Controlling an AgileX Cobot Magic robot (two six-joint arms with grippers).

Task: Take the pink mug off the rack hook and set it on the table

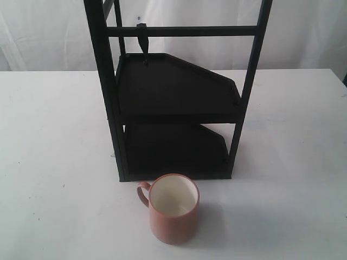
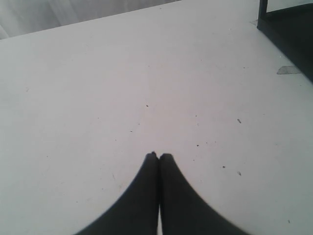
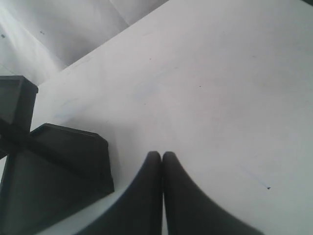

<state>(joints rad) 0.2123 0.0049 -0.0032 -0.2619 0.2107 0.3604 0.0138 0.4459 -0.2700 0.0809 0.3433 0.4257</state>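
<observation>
On table (image 1: 54, 162), pink mug (image 1: 173, 208) stands clear of both end effectors (image 2: 159, 155) (image 3: 162, 153).

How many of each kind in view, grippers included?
pink mug: 1
black rack: 1
grippers: 2, the left gripper and the right gripper, both shut
Total: 4
</observation>
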